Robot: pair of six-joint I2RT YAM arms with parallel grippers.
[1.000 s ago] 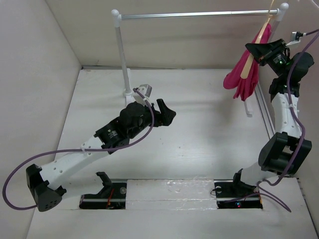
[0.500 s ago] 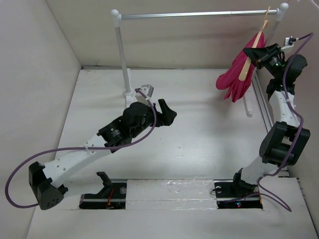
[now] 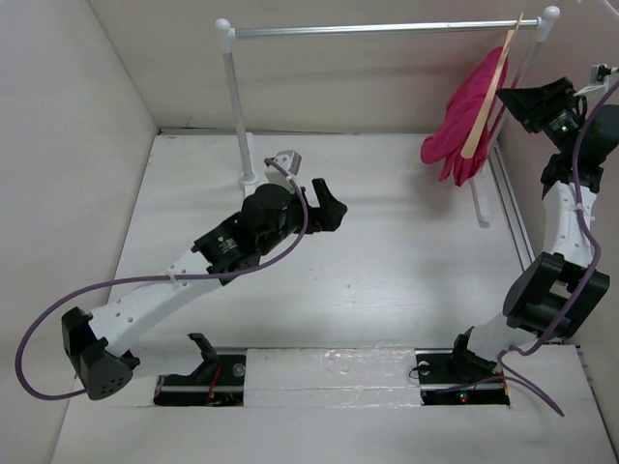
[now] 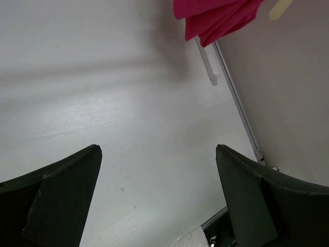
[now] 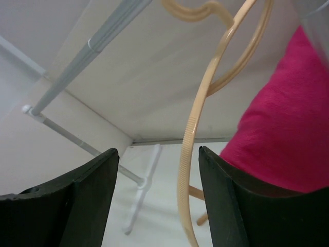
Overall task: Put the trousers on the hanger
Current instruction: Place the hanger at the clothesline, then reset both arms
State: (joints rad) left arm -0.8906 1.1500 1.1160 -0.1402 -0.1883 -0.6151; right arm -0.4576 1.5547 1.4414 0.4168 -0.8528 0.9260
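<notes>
At two o'clock, under the rail (image 3: 387, 29), the hanger (image 3: 486, 101) carries the trousers (image 3: 462, 121). Right claw (image 3: 510, 100), spread, sits beside it; a nudge could swing it and slide the trousers off. Left claw (image 3: 333, 205), spread, hovers at centre.

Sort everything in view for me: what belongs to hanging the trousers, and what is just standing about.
Belongs to the job:
- pink trousers, hanging with the hanger
- tan wooden hanger, up at the rail's right end
- right gripper, open, close to the hanger
- left gripper, open and empty

Just there:
- white-and-silver rail frame
- table
- purple cable
</notes>
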